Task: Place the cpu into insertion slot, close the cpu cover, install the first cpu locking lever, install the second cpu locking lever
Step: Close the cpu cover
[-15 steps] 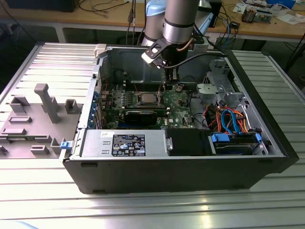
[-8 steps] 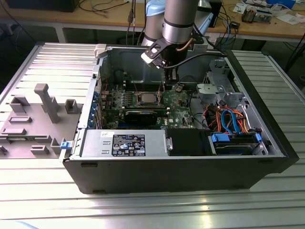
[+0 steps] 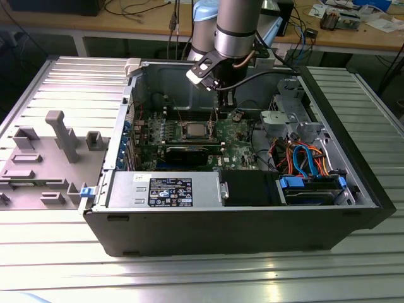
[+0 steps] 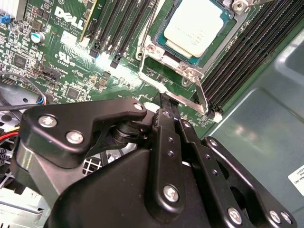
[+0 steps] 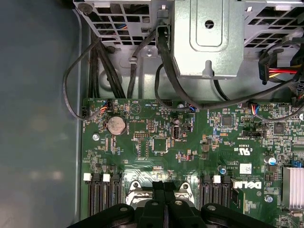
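Silvery-grey cpu (image 4: 194, 26), green mobo (image 5: 142, 161) w/ black slots (image 4: 247, 52), black tool (image 4: 170, 100).

The cpu (image 4: 197, 29) has a matt silvery metal top; the cpu cover (image 4: 173, 66) is shinier bare metal.

Ribbed aluminium table (image 3: 202, 281) under soft glare; wooden workbench (image 3: 63, 28) behind, cables (image 3: 136, 9) across it

Cpu (image 4: 195, 26): small flat square chip with a silvery-grey metal top. It lies level, face up, seated on the green motherboard (image 4: 71, 71).

Cpu cover (image 4: 164, 53): thin silvery metal frame. It stands raised beside the chip, whose top lies uncovered. It is not latched.
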You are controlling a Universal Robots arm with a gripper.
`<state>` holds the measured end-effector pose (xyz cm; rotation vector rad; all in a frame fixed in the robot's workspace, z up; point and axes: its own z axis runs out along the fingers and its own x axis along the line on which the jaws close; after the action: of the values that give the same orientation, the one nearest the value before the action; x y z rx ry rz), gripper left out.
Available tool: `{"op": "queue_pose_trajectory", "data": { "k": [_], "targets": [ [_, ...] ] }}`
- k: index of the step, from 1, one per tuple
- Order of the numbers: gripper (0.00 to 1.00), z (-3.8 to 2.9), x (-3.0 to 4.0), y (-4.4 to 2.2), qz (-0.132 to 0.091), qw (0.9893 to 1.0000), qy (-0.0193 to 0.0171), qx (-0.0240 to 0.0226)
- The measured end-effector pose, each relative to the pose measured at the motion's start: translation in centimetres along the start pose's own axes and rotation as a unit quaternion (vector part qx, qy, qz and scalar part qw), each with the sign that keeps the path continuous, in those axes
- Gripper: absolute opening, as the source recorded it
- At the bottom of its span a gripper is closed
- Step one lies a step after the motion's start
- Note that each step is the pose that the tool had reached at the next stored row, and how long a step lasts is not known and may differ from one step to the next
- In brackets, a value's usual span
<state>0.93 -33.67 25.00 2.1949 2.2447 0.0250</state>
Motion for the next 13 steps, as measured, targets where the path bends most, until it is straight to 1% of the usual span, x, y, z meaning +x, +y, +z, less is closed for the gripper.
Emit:
{"op": "queue_pose_trajectory", "data": {
  "k": [13],
  "targets": [
    [0.11,0.03,0.01,-0.41,0.0,1.0,0.0,0.0]
  ]
}}
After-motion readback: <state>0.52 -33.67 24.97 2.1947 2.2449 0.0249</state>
